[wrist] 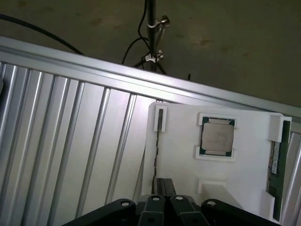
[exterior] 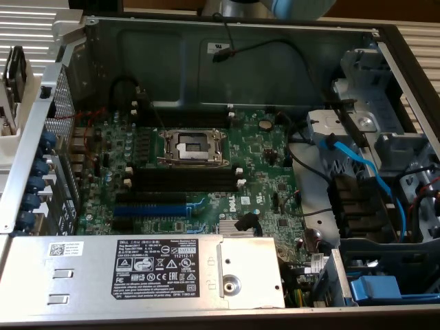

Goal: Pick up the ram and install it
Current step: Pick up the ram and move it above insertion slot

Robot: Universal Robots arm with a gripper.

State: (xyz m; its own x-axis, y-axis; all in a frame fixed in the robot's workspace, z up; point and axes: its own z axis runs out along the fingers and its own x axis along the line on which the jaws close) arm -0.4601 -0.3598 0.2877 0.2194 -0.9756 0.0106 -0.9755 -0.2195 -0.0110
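Barely started tbh: the gripper (wrist: 164, 186) is clenched on nothing over the white holder (wrist: 181, 141), the ram (wrist: 274, 162) sits at the holder's edge, and the motherboard's black slots (exterior: 206, 180) are empty.

Tool (wrist: 164, 184) partly off-frame; ram (wrist: 274, 162) partly behind white holder (wrist: 178, 155)
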